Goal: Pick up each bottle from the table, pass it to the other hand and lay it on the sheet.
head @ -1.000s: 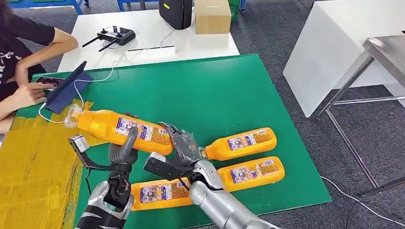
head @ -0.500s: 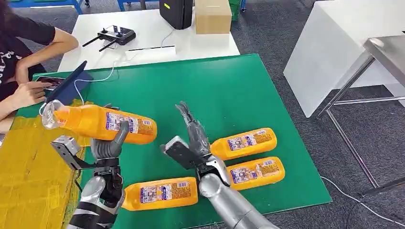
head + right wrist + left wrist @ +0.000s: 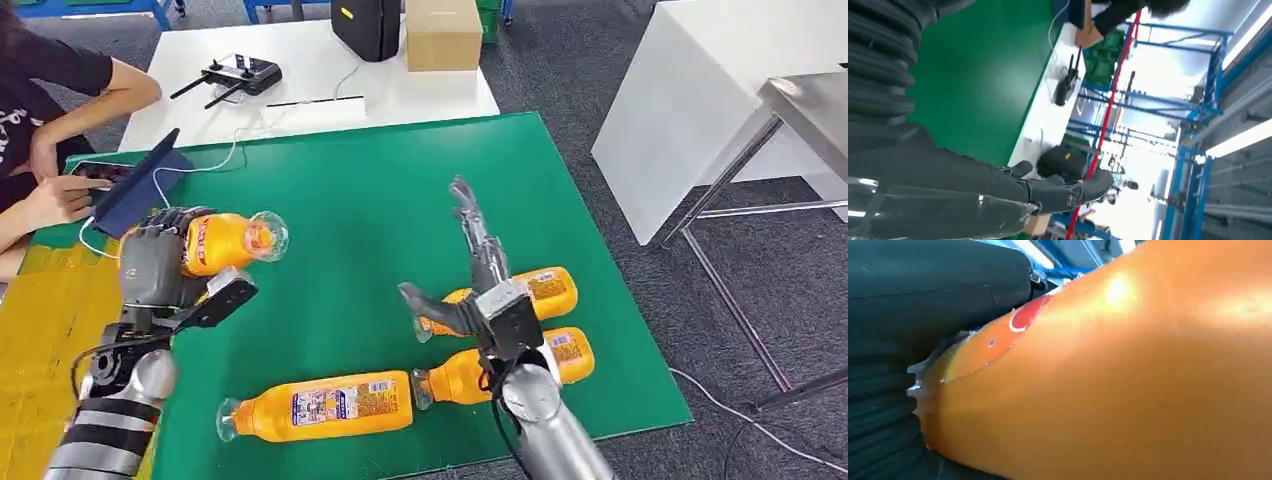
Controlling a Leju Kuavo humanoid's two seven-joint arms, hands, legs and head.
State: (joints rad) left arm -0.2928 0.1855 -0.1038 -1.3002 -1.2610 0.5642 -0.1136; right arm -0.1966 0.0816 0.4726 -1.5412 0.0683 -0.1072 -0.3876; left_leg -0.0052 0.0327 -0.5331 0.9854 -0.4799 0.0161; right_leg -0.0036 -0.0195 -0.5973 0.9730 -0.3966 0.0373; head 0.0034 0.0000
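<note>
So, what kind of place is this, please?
Probably a robot test area inside an industrial hall or lab. A green mat covers the worktable, a remote controller lies on the white table behind, and blue metal racks stand under strip lights.

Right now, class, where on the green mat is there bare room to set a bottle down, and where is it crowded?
Bare: the far half of the green mat, between the white table and the right hand. Crowded: the near right corner, where three bottles lie.
</note>
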